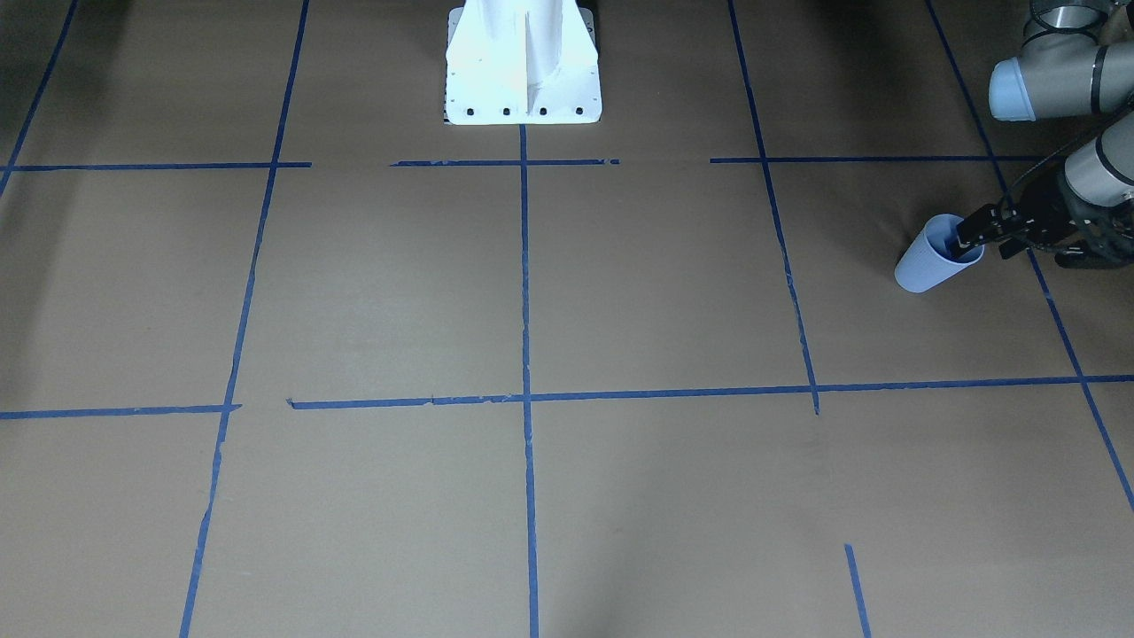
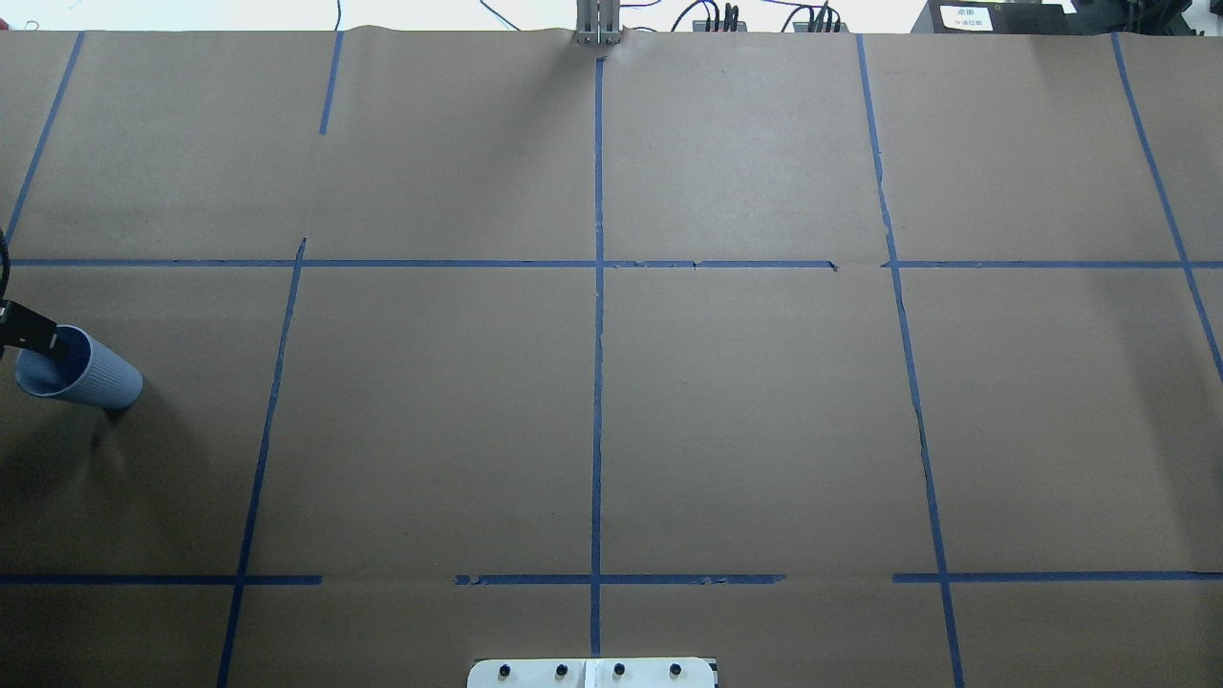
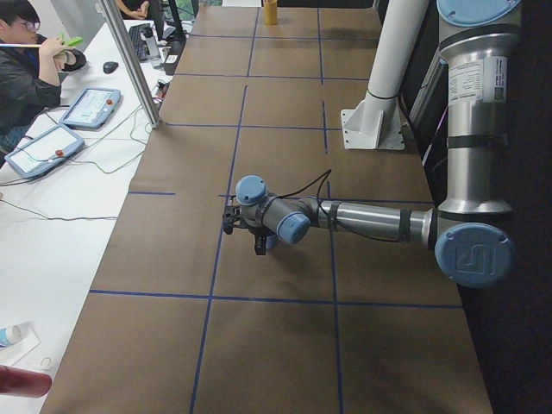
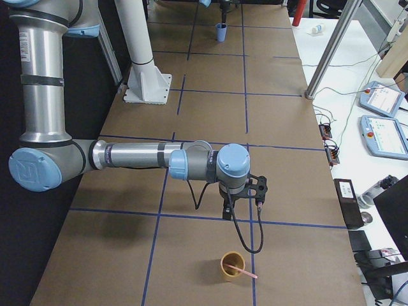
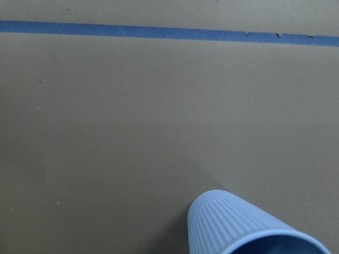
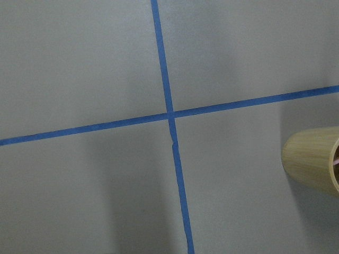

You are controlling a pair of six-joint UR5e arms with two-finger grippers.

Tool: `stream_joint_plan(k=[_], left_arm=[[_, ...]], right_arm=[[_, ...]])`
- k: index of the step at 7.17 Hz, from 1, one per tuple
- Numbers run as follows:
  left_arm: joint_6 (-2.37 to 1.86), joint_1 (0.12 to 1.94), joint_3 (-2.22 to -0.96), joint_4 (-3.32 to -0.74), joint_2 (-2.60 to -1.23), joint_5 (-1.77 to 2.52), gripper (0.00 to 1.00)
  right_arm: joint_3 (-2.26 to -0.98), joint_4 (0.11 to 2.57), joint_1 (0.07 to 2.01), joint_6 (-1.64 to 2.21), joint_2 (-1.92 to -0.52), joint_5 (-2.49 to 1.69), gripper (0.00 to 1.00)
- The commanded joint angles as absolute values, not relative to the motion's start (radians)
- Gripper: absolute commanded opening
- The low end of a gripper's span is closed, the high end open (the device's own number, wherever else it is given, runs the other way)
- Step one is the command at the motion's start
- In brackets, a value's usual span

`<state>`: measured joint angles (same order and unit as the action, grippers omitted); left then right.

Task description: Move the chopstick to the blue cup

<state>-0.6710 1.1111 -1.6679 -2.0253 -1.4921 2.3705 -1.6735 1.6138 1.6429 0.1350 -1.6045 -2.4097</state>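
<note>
The blue cup point(image 1: 930, 261) stands upright at the table's far left end; it also shows in the overhead view point(image 2: 81, 375) and the left wrist view point(image 5: 249, 227). My left gripper point(image 1: 983, 246) is at its rim with its jaws apart. One finger point(image 2: 33, 330) reaches over the mouth and the other stays outside. One pale pink chopstick point(image 4: 245, 274) leans in a tan cup point(image 4: 233, 264) at the table's right end. My right gripper point(image 4: 243, 207) hangs above the table just beyond that cup; it is open.
The table is brown paper with a grid of blue tape point(image 2: 597, 382). The robot's white base point(image 1: 523, 62) stands at the robot's edge. The tan cup point(image 6: 312, 164) lies at the right wrist view's right edge. An operator and tablets point(image 3: 60, 129) are beside the table.
</note>
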Motion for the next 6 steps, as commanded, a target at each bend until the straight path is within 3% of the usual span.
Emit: stream_joint_plan(k=[1,3,6], left_arm=[[-0.733,1.097,-1.674,-2.025,-1.503,2.370,0.11],[-0.736,1.098,-1.681,-2.022,-1.505,2.372,0.00],[-0.738,1.104,-1.927,-1.733,-1.575,2.372,0.00]], right_arm=[[-1.674,1.614,1.643,0.135,-1.605,-2.410,1.00],[-1.674,1.614,1.643,0.135,-1.605,-2.410,1.00],[-1.675,1.614,1.643,0.135,-1.600,-2.413,1.00]])
